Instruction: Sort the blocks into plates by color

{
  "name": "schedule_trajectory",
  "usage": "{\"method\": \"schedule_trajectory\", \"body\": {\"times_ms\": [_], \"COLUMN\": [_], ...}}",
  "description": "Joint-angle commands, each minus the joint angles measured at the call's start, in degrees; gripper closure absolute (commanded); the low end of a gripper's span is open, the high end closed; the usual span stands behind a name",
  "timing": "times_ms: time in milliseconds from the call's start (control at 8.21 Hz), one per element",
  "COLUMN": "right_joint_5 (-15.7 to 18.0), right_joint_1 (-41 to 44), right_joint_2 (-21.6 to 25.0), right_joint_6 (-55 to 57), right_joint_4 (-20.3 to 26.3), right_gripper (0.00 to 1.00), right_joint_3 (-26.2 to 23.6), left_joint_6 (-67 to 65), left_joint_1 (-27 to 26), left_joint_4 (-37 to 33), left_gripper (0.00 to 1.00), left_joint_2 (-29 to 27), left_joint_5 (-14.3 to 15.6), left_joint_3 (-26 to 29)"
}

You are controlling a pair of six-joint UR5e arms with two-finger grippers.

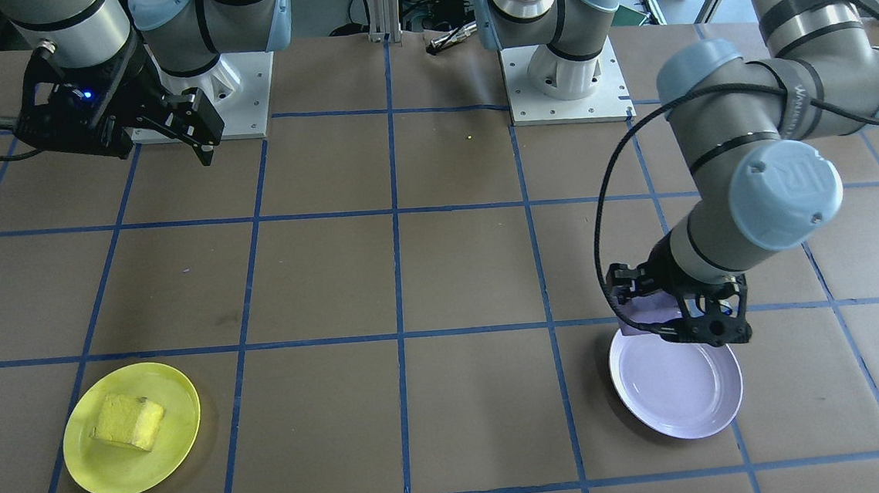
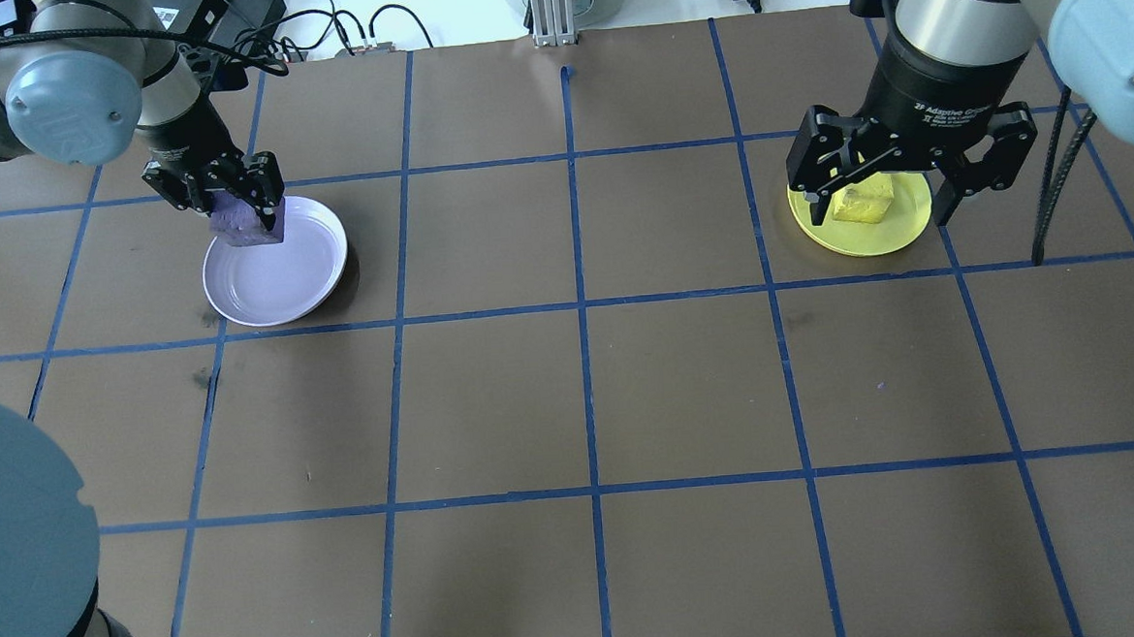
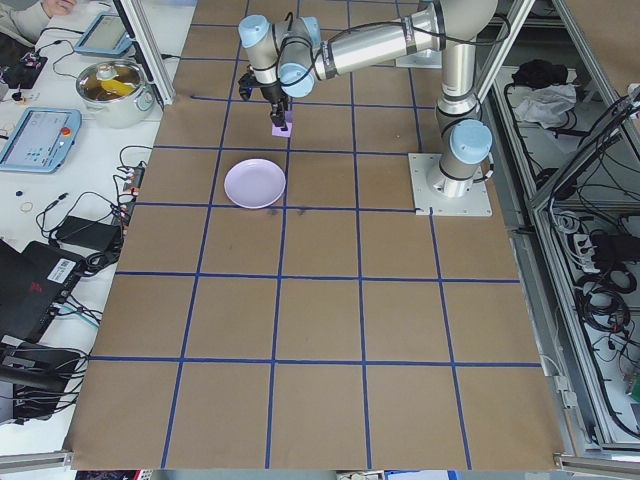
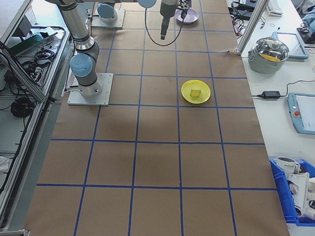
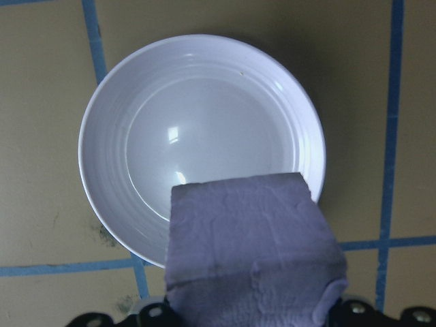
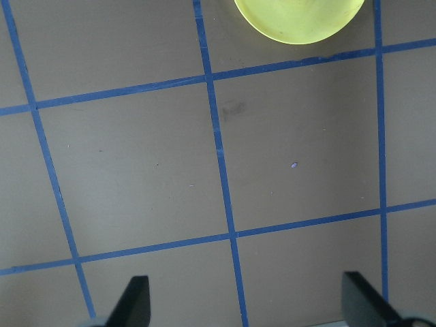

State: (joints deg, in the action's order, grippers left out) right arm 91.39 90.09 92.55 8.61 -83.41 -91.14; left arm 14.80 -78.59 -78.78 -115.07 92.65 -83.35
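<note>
Though gripper-held [image 2: 246,192], rough purple block [image 2: 248,222]

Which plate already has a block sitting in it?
The yellow plate: the yellow block rests inside it. The lavender plate is bare, because the left gripper holds the purple block above its rim.

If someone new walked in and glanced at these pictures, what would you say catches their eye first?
Probably the left gripper, shut on the purple block and holding it above the near rim of the lavender plate, which has nothing in it. Next, the bright yellow plate across the table, with the yellow block lying in it, and the right gripper open and raised, away from that plate.
</note>
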Motion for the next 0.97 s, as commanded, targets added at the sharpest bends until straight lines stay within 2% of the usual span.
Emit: {"method": "schedule_trajectory", "body": {"times_ms": [0,122,243,365,487,730,852], "right_joint_5": [0.19,0.36,0.45,0.45,0.45,0.45,0.45], "right_joint_1": [0.0,0.0,0.0,0.0,0.0,0.0,0.0], "right_joint_2": [0.0,0.0,0.09,0.09,0.17,0.18,0.09], "right_joint_6": [0.0,0.0,0.0,0.0,0.0,0.0,0.0], "right_joint_4": [0.0,-0.09,-0.78,-0.88,-0.88,-0.88,-0.88], "right_gripper": [0.0,0.0,0.0,0.0,0.0,0.0,0.0], "right_joint_3": [-0.09,-0.52,-1.4,-1.58,-1.58,-1.58,-1.58], "left_joint_6": [1.28,1.02,0.59,0.32,0.32,0.32,0.32], "left_joint_1": [1.59,1.59,1.59,1.51,1.51,1.51,1.42], "left_joint_4": [3.27,3.28,3.28,3.19,3.02,-0.12,-3.28], "left_gripper": [1.0,0.69,0.24,0.08,0.0,0.0,0.0], "left_joint_2": [-6.9,-7.79,-8.15,-7.89,-7.1,-4.82,-1.76], "left_joint_5": [0.08,0.34,0.86,0.43,0.52,0.69,0.61], "left_joint_3": [3.8,4.07,4.07,3.64,3.46,3.98,4.16]}}
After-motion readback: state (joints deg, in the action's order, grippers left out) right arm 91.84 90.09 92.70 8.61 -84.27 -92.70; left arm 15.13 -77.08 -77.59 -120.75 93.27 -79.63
